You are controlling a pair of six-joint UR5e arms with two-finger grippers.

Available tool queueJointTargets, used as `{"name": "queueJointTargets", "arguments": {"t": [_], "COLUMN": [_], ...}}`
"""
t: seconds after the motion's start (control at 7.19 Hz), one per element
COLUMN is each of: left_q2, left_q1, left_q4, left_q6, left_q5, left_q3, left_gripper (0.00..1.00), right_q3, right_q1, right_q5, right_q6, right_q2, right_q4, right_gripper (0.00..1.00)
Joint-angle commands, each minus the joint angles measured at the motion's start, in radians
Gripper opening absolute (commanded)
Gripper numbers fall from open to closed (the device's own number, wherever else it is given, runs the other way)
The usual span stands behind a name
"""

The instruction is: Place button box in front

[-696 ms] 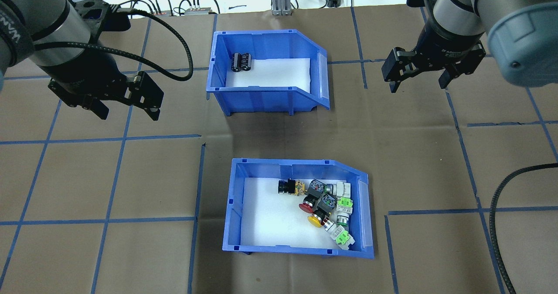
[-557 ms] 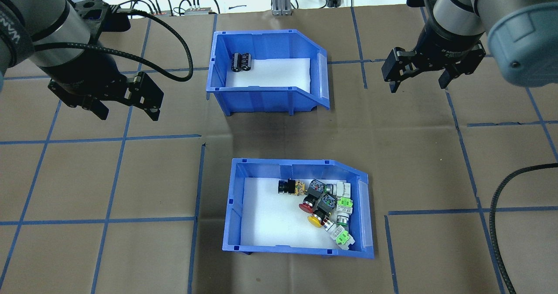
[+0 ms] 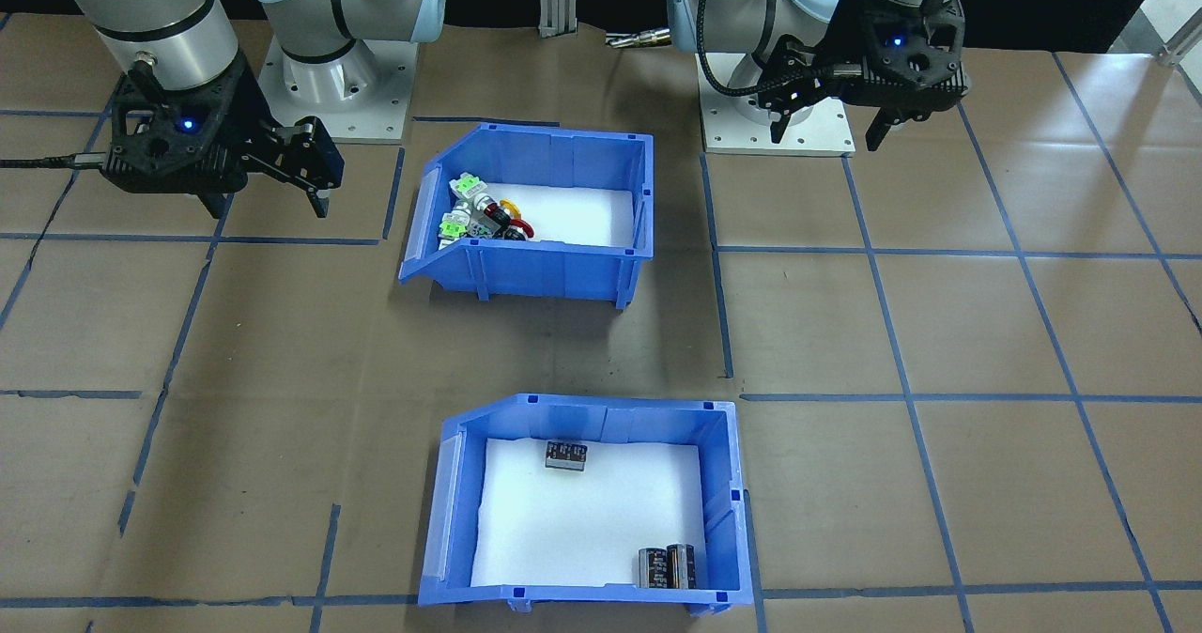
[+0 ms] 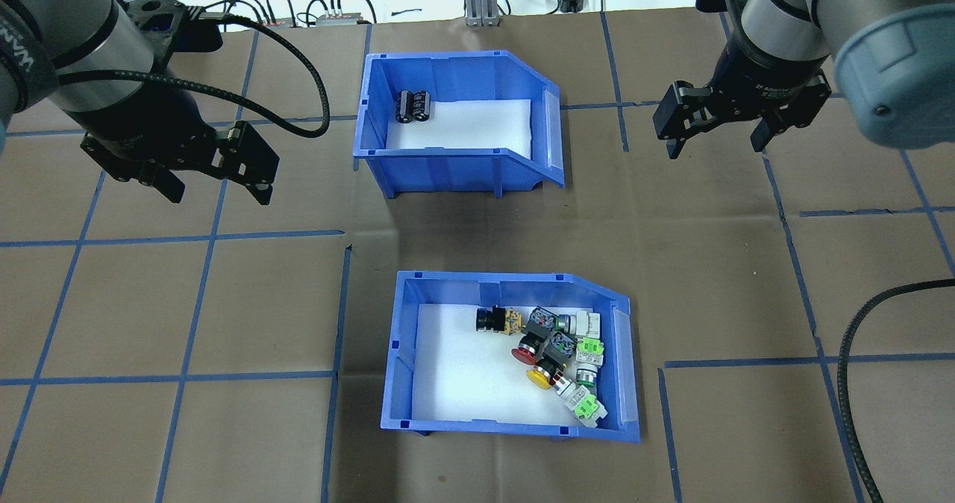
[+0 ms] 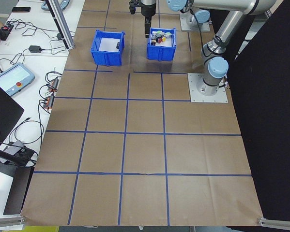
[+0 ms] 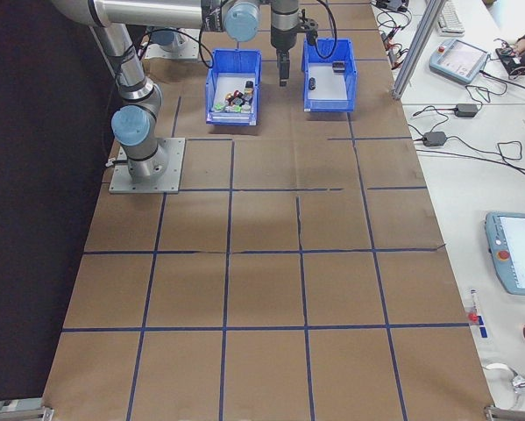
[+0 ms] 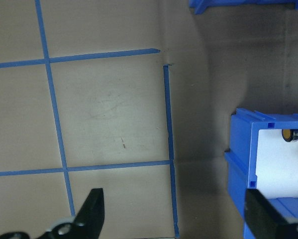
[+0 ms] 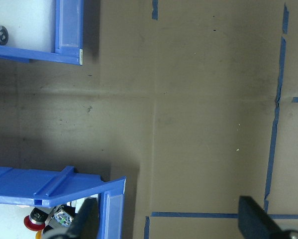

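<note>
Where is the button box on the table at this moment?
In the overhead view, the button box stands low in the middle, nearest the robot, directly in front of the other blue bin; no claw touches it.

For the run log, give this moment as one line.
left gripper: open, empty | right gripper: open, empty | button box: untouched

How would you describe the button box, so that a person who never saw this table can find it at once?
On the brown paper-covered table stand two blue open-front bins, one behind the other. The button box is the one nearer the robot's base. It holds a cluster of green, yellow, red and white push-buttons, while the other bin holds only black cylinders.
</note>
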Motion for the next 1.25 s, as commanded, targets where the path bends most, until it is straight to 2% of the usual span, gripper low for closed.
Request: {"name": "queueJointTargets", "arguments": {"t": [0.0, 0.14, 0.28, 0.42, 0.56, 0.7, 0.83, 0.97, 1.11], "left_q2": [-0.014, -0.011, -0.008, 0.018, 0.035, 0.053, 0.078, 0.11, 0.142], "left_q1": [0.0, 0.0, -0.002, -0.006, -0.011, -0.034, -0.076, -0.122, -0.158], "left_q4": [0.003, 0.003, 0.0, -0.009, -0.084, -0.106, -0.102, -0.091, -0.091], "left_q6": [-0.002, -0.003, -0.02, -0.208, -0.494, -0.69, -0.813, -1.007, -1.245], "left_q5": [-0.01, -0.003, -0.016, -0.053, -0.107, -0.162, -0.162, -0.159, -0.162], "left_q3": [0.006, 0.01, -0.002, -0.015, -0.019, -0.032, -0.064, -0.101, -0.144], "left_gripper": [1.0, 1.0, 1.0, 1.0, 1.0, 1.0, 1.0, 1.0, 1.0], "right_q3": [-0.022, -0.052, -0.096, -0.124, -0.144, -0.163, -0.192, -0.253, -0.328], "right_q1": [0.002, 0.002, 0.005, 0.02, 0.037, 0.046, 0.046, 0.051, 0.057], "right_q5": [0.001, 0.001, 0.003, 0.003, 0.003, 0.003, 0.004, 0.068, 0.107], "right_q6": [-0.005, -0.005, -0.005, -0.017, -0.091, -0.144, -0.182, -0.224, -0.27], "right_q2": [0.012, 0.036, 0.072, 0.101, 0.113, 0.132, 0.176, 0.228, 0.295], "right_q4": [0.0, 0.005, 0.02, 0.02, 0.008, 0.002, 0.002, 0.002, 0.006], "right_gripper": [1.0, 1.0, 1.0, 1.0, 1.0, 1.0, 1.0, 1.0, 1.0]}}
